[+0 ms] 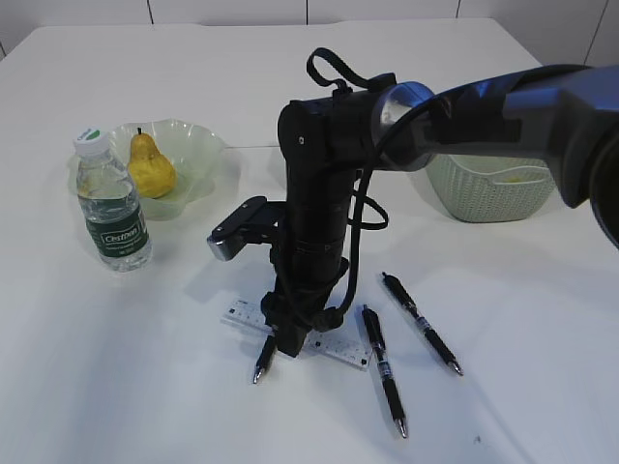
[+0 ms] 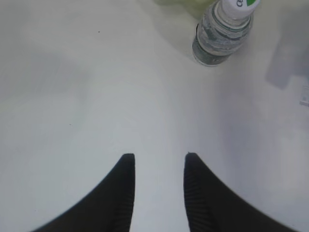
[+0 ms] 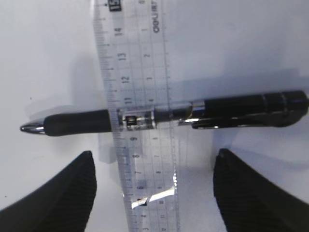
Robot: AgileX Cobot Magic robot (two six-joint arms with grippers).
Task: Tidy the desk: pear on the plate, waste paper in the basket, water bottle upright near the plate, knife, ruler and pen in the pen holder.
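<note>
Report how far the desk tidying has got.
Done: pear on the plate, bottle upright beside it. In hand: the right hand, open, hovers over a pen lying across the ruler. Left: ruler and three pens still on the table; no pen holder or knife visible. Left hand idle, open.

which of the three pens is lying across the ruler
The leftmost pen, under the right tool: it crosses the clear ruler. The other two pens lie on bare table.

Yellow pear [image 1: 150, 166] in a pale green see-through plate [image 1: 200, 155], bottle [image 1: 111, 203] with white cap and dark green label, clear ruler [image 3: 137, 111] with black marks, black pens [image 1: 421, 322], mint woven basket [image 1: 488, 188], white table [image 1: 116, 367].
</note>
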